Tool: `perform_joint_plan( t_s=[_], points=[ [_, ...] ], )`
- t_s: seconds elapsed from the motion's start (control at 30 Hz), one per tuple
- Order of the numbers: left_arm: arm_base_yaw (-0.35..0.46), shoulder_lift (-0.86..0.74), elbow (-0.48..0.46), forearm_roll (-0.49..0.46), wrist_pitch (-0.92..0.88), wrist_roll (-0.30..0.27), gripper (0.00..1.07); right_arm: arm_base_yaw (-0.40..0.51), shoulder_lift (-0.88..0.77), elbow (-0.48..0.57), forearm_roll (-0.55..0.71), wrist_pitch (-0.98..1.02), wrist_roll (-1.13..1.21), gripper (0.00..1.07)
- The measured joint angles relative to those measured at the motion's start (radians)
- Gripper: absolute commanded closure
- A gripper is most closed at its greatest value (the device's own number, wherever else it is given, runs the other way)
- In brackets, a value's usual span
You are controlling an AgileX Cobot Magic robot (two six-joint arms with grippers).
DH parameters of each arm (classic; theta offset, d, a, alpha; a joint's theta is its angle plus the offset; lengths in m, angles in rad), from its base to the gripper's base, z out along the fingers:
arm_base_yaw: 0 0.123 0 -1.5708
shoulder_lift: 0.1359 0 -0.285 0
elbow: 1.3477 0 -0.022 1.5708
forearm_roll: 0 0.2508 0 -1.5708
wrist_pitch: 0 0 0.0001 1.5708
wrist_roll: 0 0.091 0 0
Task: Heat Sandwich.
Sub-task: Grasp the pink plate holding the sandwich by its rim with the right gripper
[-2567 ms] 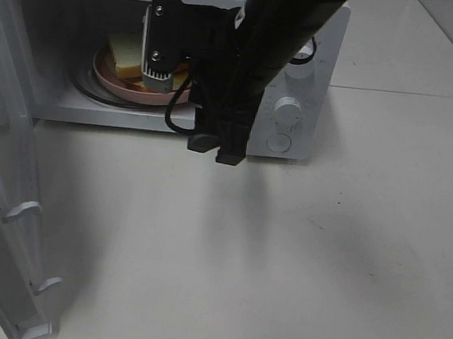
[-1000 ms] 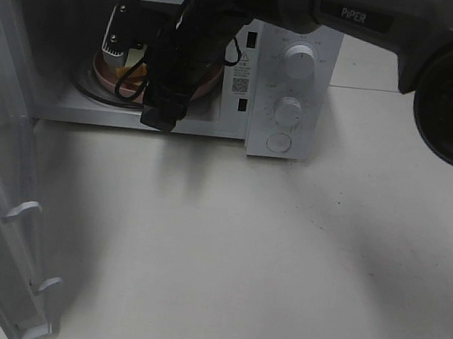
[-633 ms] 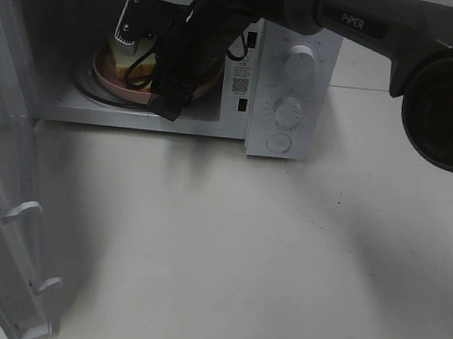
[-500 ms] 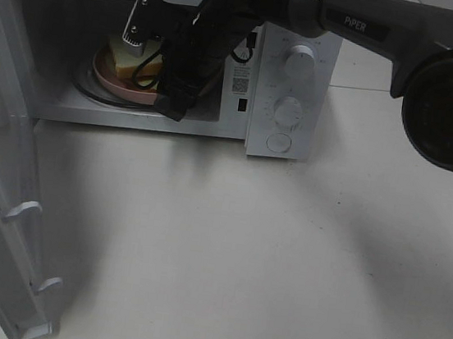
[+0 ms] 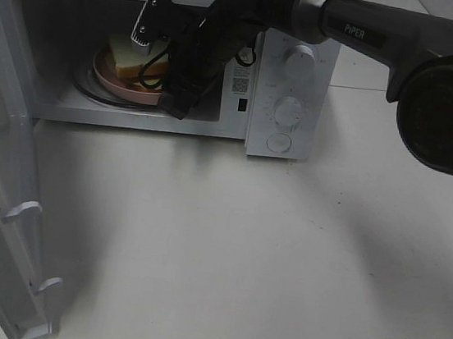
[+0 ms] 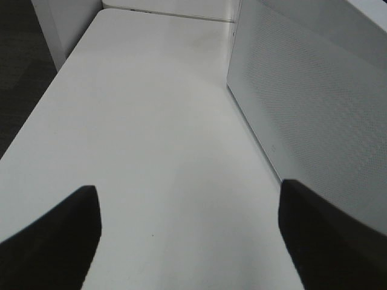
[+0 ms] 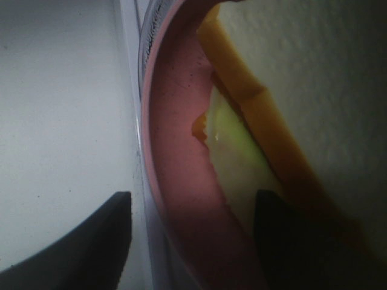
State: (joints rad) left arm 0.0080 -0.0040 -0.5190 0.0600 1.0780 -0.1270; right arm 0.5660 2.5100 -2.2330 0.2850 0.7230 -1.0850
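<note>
**One plate in the microwave, both sets of jaws spread**

Edges first. The microwave [image 5: 288,103] sits at the back of the worktop [image 5: 240,262]. Its door [image 5: 0,191] is swung out to the left and walls off that side of the opening. The control strip with two knobs [image 5: 300,59] bounds the opening on the right. The right arm [image 5: 376,31] comes in from the upper right, crosses the strip's top corner and dips into the cavity. Its cables [image 5: 177,101] hang across the right part of the opening (tight under the cavity roof). In front of the microwave the worktop runs broad and white, out to the right edge of the high view.

The right gripper [image 7: 190,241] is inside the cavity, low over the plate. Its jaws are spread, one fingertip on the worktop side and the other on the sandwich side. The plate rim lies between them in the wrist view. Can't tell whether either fingertip touches.

The left gripper [image 6: 187,235] has its jaws spread wide, with only bare worktop between them. It hangs just beside a dotted white panel [image 6: 314,109].

Contents: the cavity holds a glass turntable [image 5: 87,90], and the pink plate [image 5: 105,78] sits on it, left of centre. The sandwich [image 5: 125,51] lies on that plate, showing white bread, tan crust and yellow filling at the edge.
</note>
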Motion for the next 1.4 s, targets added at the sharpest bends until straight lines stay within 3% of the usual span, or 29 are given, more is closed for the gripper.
perform_joint_plan(
  t_s=[0.4,0.67,1.3,1.4],
  points=[
    [0.000,0.000,0.000,0.000,0.000,0.000,0.30,0.000,0.016,0.000,0.000,-0.001,-0.001,0.51],
    [0.000,0.000,0.000,0.000,0.000,0.000,0.30,0.004,0.046,0.000,-0.001,-0.027,-0.001,0.60],
    [0.000,0.000,0.000,0.000,0.000,0.000,0.30,0.005,0.056,-0.009,0.008,-0.064,-0.021,1.07],
    [0.000,0.000,0.000,0.000,0.000,0.000,0.30,0.005,0.056,-0.009,0.008,-0.064,-0.022,1.07]
  ],
)
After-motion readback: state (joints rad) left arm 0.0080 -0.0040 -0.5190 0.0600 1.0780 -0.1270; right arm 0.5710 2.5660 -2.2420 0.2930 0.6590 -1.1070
